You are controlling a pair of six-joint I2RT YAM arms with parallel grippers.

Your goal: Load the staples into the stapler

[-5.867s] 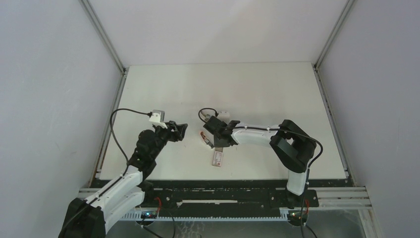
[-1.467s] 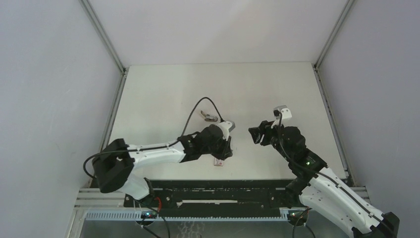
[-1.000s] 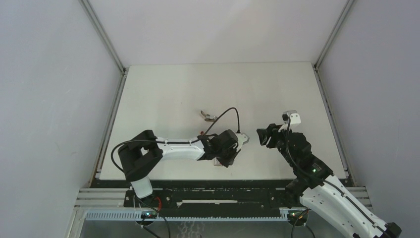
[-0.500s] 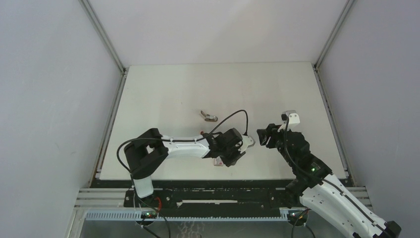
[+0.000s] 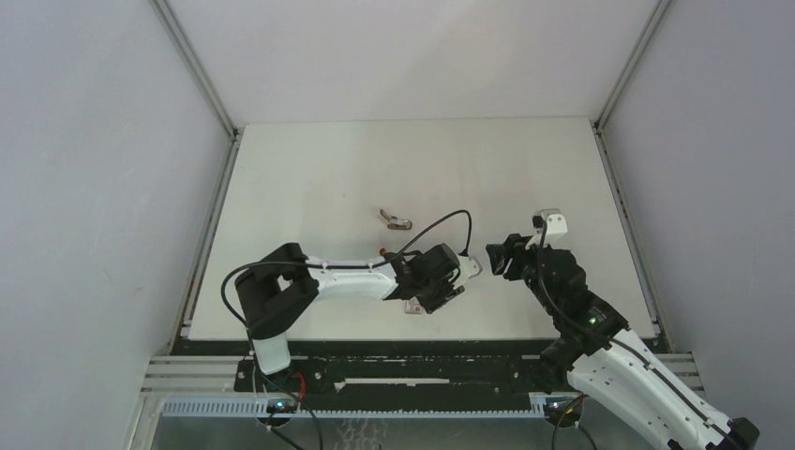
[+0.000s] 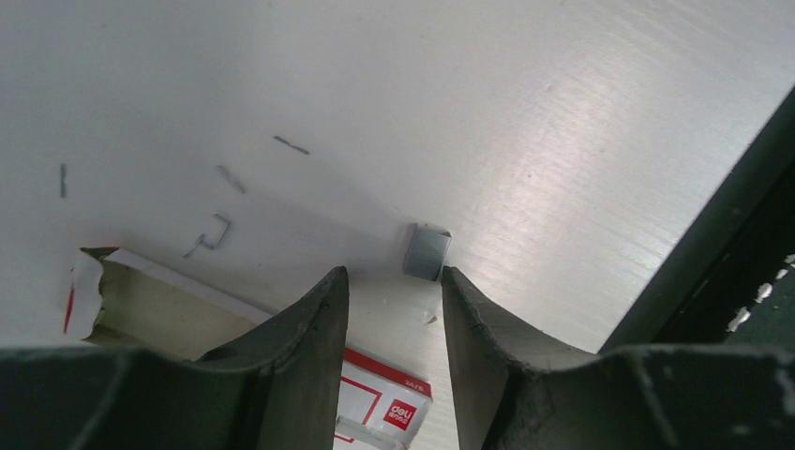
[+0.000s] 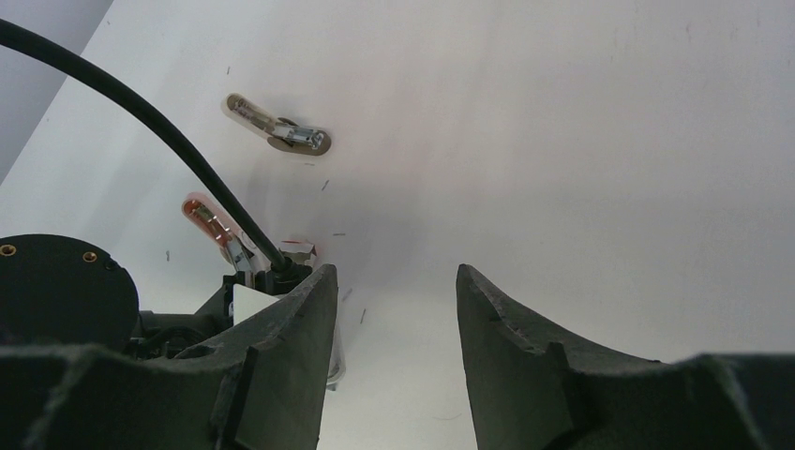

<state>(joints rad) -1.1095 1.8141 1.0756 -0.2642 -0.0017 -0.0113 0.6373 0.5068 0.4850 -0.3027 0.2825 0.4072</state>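
Note:
The staples box [image 5: 412, 307], white with red print, lies near the table's front edge. In the left wrist view the box [image 6: 386, 401] sits under my fingers, with its slid-out tray [image 6: 150, 302] to the left. A small grey block of staples [image 6: 427, 253] lies on the table just beyond my fingertips. My left gripper [image 5: 437, 298] [image 6: 394, 274] is open and empty above the box. The stapler [image 5: 396, 221] [image 7: 281, 131] lies farther back. My right gripper [image 5: 491, 258] [image 7: 396, 270] is open and empty, raised to the right of the left gripper.
A small reddish piece [image 5: 382, 250] [image 7: 217, 230] lies between the stapler and the box. Loose single staples [image 6: 216, 232] are scattered on the table. The dark front rail [image 6: 741, 244] runs close beyond the staple block. The left wrist's black cable [image 7: 141, 122] arches over the table.
Over the last second my left gripper has shifted slightly right above the box and is still moving. Earlier the right arm drew back from the box. The right arm is still now.

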